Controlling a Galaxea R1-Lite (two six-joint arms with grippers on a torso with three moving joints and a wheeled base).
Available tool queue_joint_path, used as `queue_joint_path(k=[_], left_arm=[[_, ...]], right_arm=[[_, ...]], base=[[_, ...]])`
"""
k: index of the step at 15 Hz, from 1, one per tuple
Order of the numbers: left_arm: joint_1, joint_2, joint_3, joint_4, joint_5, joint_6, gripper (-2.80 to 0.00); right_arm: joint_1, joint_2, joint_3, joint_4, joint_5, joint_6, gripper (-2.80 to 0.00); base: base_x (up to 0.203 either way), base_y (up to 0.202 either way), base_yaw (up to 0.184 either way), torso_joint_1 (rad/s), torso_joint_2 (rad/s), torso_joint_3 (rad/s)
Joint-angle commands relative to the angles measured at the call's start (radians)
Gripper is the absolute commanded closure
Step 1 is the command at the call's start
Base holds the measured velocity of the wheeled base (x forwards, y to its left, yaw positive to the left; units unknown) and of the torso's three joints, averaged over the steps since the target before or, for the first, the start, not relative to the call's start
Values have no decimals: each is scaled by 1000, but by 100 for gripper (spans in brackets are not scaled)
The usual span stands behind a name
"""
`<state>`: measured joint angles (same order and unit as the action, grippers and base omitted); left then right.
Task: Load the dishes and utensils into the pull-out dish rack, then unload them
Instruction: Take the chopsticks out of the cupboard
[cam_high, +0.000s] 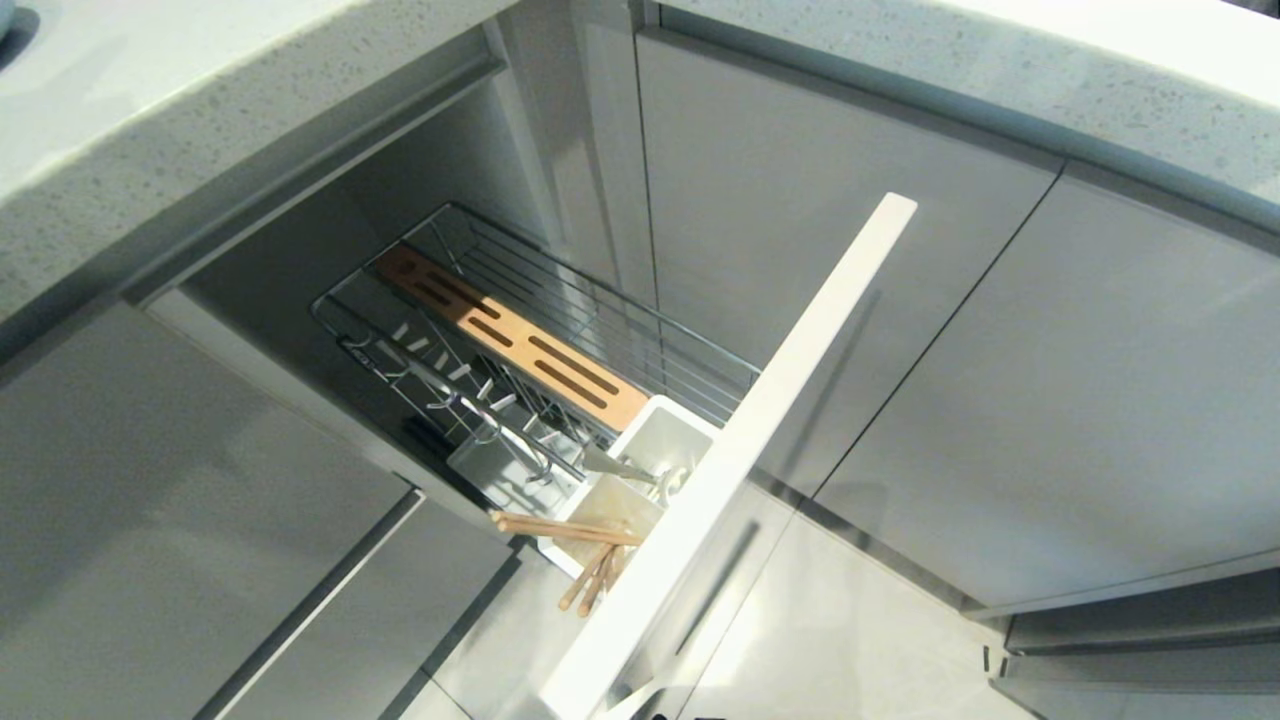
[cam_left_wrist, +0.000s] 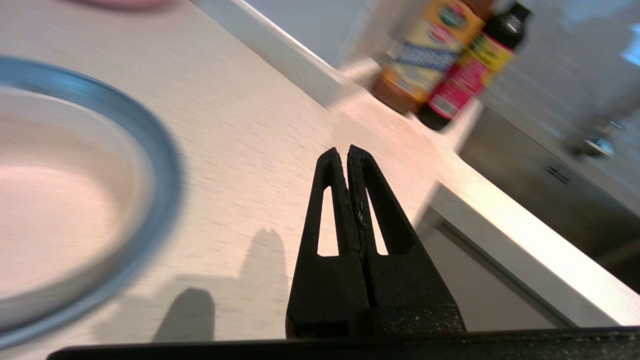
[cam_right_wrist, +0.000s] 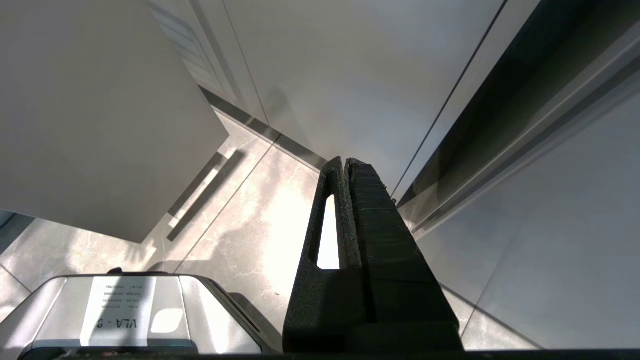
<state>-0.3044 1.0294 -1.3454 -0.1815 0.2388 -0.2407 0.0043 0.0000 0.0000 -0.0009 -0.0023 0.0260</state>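
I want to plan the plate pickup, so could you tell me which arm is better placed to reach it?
Left, probably. The left gripper, shut and empty, hangs over the countertop beside the light-blue plate. The right gripper, shut, points at floor and cabinet fronts.

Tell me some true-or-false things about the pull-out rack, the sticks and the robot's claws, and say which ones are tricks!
1. The pull-out dish rack is pulled out of the cabinet. True.
2. The chopsticks lie on the wooden strip. False: they sit in the white caddy next to the front panel, ends sticking out.
3. The left gripper is holding a spoon. False: its fingers are shut with nothing between them.
4. The blue plate is on the countertop, not in the rack. True.
5. The right gripper hangs low over the floor, fingers shut. True.
6. Plates fill the rack. False: no plate stands in it.
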Motion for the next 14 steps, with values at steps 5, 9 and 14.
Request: queue_joint_path(k=[5,9,14], left_arm=[[-452,198,-45,-7,189,17,0],[-685,270,-45,18,324,21,0],[-830,380,-34,198,530,20,0]], right_arm=[[0,0,1,0,0,0,0],[0,0,2,-1,1,0,0],[0,0,2,-1,-1,0,0]], base=[[0,0,0,0,0,0],[0,0,0,0,0,0],[0,0,0,0,0,0]])
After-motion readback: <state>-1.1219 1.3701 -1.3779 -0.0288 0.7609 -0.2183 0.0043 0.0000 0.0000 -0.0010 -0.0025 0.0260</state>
